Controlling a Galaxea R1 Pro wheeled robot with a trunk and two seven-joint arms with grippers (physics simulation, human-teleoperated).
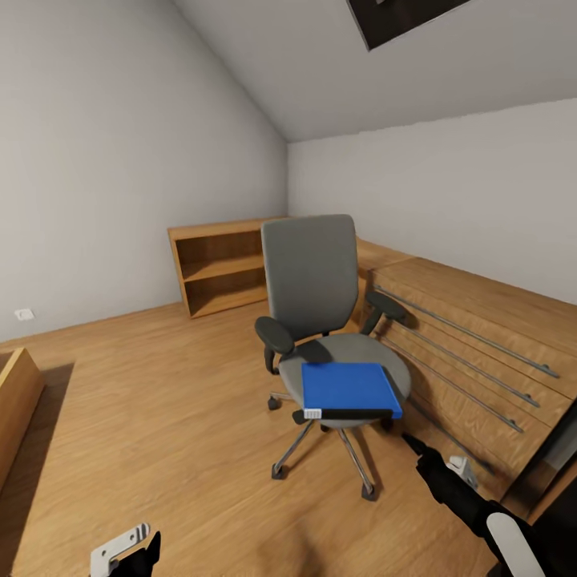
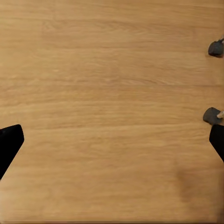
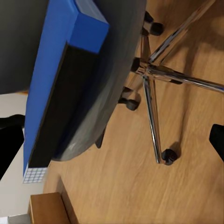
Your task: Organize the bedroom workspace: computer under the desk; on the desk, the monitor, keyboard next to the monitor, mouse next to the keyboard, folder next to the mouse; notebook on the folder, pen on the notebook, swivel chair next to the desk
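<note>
The light wooden floor (image 1: 160, 417) carries the swivel chair (image 1: 320, 320); the blue folder (image 1: 349, 389) lies flat on the chair's seat, toward its front edge.

Attic-style room in home, seen from my head camera. Light wooden floor (image 1: 160, 417) runs throughout. Plain grey walls (image 1: 96, 176) meet sloped ceiling (image 1: 385, 72) holding dark skylight (image 1: 401, 16). Low open wooden shelf unit (image 1: 220, 268) stands against far wall; long wooden cabinets (image 1: 473, 336) with metal rail handles line right side. Grey swivel chair (image 1: 316, 280) on castors stands mid-floor, suggesting home study corner. White wall socket (image 1: 24, 314) low on left wall.
</note>
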